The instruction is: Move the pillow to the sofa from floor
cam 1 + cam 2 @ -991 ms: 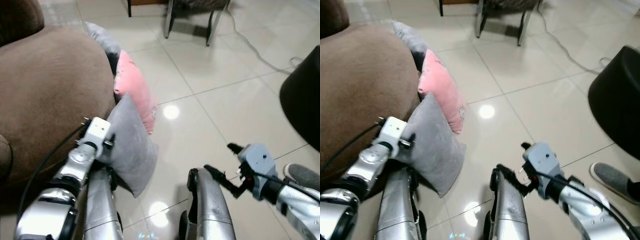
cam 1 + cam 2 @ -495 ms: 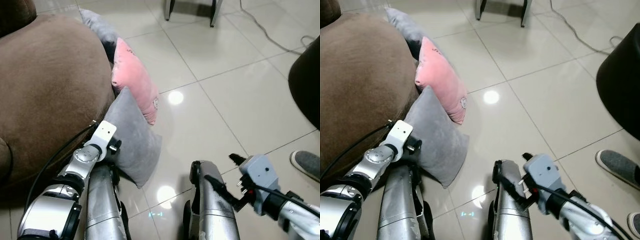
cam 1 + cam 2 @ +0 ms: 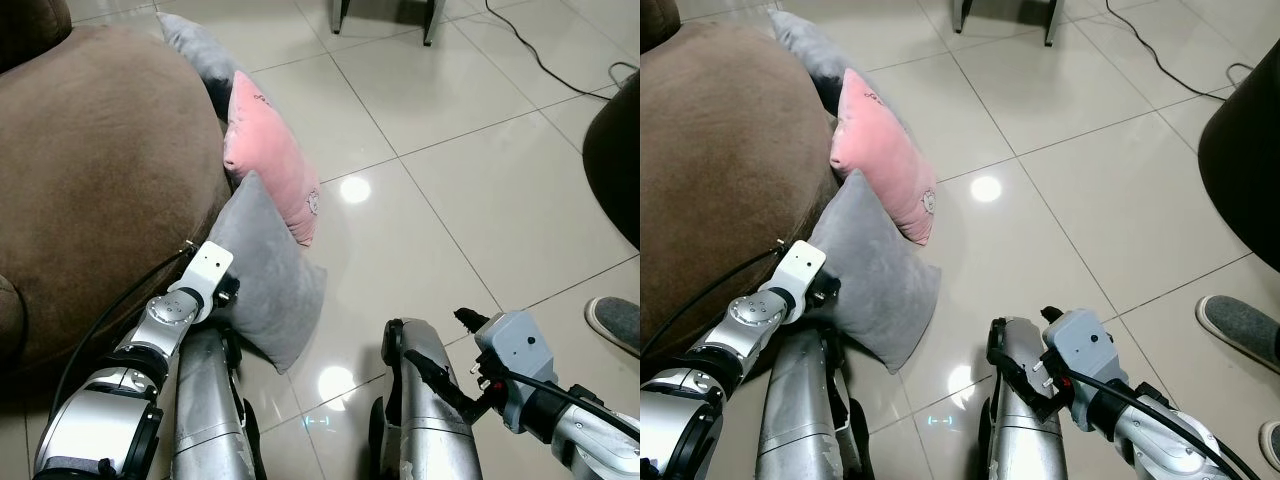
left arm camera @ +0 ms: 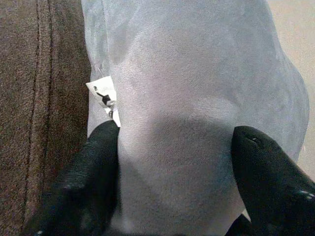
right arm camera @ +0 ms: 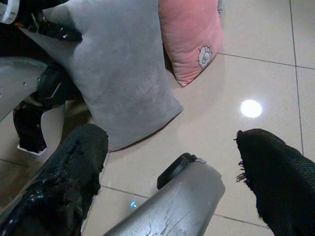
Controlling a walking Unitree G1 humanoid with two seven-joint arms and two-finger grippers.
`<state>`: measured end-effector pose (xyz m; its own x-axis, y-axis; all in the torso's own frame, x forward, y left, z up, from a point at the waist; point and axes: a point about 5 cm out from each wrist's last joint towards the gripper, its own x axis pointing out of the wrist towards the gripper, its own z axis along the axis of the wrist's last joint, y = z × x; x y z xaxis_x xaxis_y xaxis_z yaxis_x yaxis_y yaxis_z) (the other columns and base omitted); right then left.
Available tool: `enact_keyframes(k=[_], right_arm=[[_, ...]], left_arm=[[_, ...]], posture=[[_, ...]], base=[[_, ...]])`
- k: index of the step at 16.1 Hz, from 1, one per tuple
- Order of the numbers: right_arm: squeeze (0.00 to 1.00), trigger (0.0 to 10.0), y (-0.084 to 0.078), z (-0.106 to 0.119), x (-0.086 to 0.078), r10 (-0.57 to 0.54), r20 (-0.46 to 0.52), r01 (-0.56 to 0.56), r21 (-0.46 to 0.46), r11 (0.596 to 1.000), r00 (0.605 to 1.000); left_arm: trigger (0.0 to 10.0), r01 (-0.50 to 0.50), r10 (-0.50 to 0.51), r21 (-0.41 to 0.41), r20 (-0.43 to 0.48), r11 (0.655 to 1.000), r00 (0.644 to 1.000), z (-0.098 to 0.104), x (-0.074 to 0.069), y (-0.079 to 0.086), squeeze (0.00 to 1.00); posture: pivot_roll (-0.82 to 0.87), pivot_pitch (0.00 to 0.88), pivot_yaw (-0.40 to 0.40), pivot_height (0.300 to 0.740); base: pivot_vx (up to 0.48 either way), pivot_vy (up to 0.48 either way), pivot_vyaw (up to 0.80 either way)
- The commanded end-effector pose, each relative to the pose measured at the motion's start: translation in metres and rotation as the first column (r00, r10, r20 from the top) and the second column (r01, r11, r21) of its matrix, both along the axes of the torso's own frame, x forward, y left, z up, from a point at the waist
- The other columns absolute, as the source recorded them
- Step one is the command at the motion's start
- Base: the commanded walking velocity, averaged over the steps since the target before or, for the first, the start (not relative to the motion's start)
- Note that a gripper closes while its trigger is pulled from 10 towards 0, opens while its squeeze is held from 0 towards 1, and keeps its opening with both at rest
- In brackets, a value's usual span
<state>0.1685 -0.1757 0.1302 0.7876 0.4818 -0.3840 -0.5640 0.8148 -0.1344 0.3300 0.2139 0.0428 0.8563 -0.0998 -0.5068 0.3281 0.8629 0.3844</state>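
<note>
Left wrist view: left gripper straddles the grey pillow, fingers pressed into both sides.
Pillow leans on the sofa, corner on the floor; squeeze deep before lifting. Right gripper hangs apart, idle. Fingertips hidden behind fabric, so grip depth is unclear.

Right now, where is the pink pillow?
The pink pillow stands on the floor on the robot's left, leaning against the brown sofa, between two grey pillows, the nearer one straddled by the left gripper.
</note>
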Motion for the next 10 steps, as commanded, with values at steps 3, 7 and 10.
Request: enact_keyframes(k=[3,7,10], right_arm=[[0.00,10.0,0.0052,0.0003,-0.0056,0.022,-0.006,-0.022,0.028,0.999,1.000],[0.00,10.0,0.0064,0.0035,-0.0010,0.034,0.024,-0.035,0.032,0.999,0.999],[0.00,10.0,0.0127,0.0056,-0.0062,0.131,0.004,-0.131,0.059,0.990,0.991]], left_arm=[[0.0,0.006,-0.006,0.005,-0.054,1.000,0.999,-0.0095,-0.0077,0.0029,0.00],[0.0,0.010,-0.011,-0.012,-0.063,1.000,0.998,-0.0109,-0.0086,0.0016,0.00],[0.0,0.020,-0.022,-0.022,-0.083,1.000,0.996,-0.0143,-0.0108,-0.0012,0.00]], posture=[[-0.07,0.259,0.008,0.509],[-0.07,0.245,0.007,0.509],[-0.07,0.240,0.007,0.509]], base=[[0.000,0.000,0.00],[0.000,0.000,0.00],[0.000,0.000,0.00]])
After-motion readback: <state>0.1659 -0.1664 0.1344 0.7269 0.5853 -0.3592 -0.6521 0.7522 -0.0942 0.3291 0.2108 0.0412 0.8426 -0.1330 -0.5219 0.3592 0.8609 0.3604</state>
